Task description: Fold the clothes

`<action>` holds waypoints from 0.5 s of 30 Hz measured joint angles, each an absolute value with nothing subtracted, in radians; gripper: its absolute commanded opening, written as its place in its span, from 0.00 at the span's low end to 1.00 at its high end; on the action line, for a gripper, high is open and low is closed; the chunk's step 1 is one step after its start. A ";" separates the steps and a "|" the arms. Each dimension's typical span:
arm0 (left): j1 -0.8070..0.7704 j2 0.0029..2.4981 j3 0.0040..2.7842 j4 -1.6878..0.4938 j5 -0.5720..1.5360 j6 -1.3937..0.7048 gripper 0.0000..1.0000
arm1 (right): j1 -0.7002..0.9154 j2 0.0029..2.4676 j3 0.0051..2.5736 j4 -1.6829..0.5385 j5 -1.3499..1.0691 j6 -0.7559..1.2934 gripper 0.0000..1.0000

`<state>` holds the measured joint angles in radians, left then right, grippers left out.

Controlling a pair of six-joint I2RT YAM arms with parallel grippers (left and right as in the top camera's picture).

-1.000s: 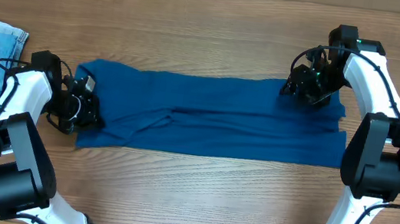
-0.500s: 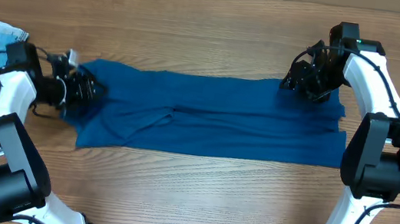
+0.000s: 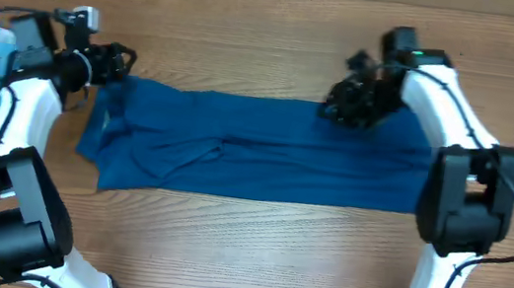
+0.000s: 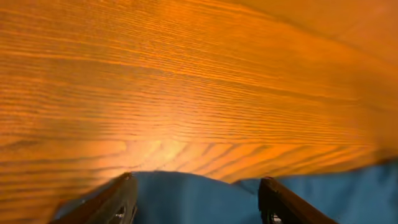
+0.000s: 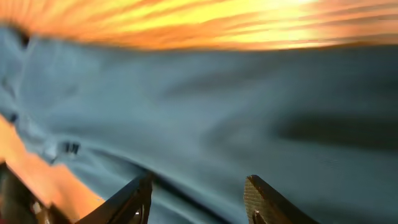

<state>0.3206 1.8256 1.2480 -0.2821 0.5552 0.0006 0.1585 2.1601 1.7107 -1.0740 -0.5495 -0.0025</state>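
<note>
Now left gripper [image 3: 117,59] is spread and empty above the shirt [image 3: 265,155], at its far-left corner, the corner just released. Right gripper [image 3: 344,106], also spread, shifts left along the shirt's far edge. Shirt lies as a long band on the surface [image 3: 272,27]; crosswise fold probably next.

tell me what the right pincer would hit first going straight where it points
Probably the teal shirt: its fabric fills the right wrist view ahead of the right pincer. The picture is blurred, so depth is unclear.
</note>
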 measured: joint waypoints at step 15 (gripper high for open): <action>0.324 1.980 1.291 -0.385 0.508 0.029 0.64 | 0.434 2.160 1.711 -0.936 -0.538 0.007 0.35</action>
